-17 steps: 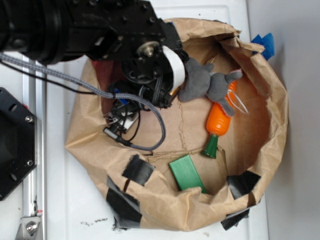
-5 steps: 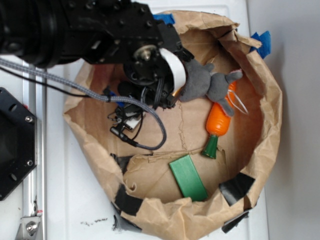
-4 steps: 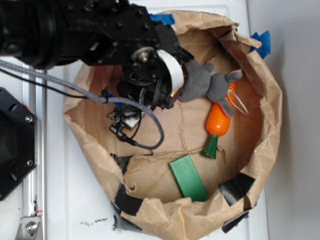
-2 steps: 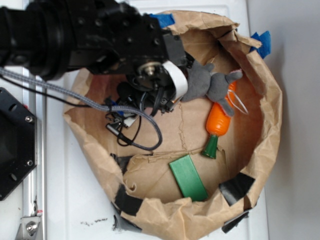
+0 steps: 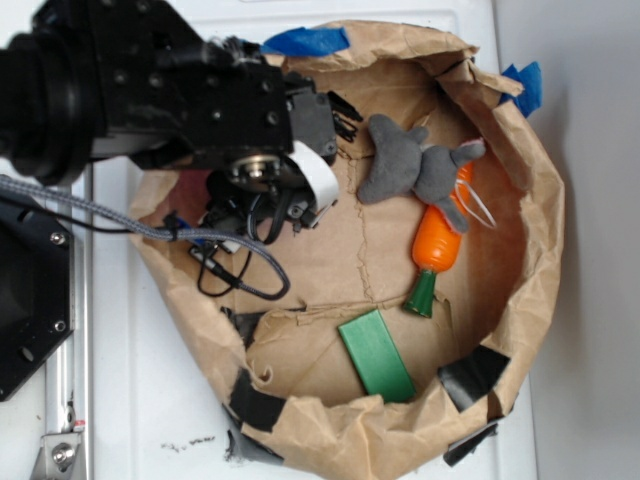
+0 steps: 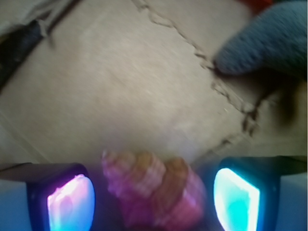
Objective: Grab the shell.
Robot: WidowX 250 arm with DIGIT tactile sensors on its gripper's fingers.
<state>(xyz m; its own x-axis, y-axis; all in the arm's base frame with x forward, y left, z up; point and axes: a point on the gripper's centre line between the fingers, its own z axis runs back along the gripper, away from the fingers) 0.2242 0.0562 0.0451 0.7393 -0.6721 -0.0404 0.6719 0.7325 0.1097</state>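
A white table [image 5: 150, 400] carries a brown paper bag [image 5: 545, 230] rolled down into a shallow, crumpled bowl, its rim patched with black tape [image 5: 475, 372] and blue tape [image 5: 305, 40]; a pale wall runs along the right edge. The creased paper floor inside is bare in the middle, with a cracked fold line crossing it. The black robot arm [image 5: 130, 90] reaches in from the upper left, a braided grey cable [image 5: 90, 212] looping beneath it. In the wrist view the gripper [image 6: 154, 195] shows two dark fingers [image 6: 65, 195], one lit pink and the other cyan, standing apart with the shell [image 6: 154, 192] between them; the shell sits in the gap with space on either side, so the fingers are spread rather than pinching it. The shell is ridged and spiralled in bands. Soft grey plush [image 5: 415, 165] lies at the upper right of the bag, its fuzzy limb [image 6: 267, 41] near the shell, beside a smooth orange carrot toy [image 5: 437, 245] with a green top. A flat green block [image 5: 375, 355] rests near the bag's lower rim.
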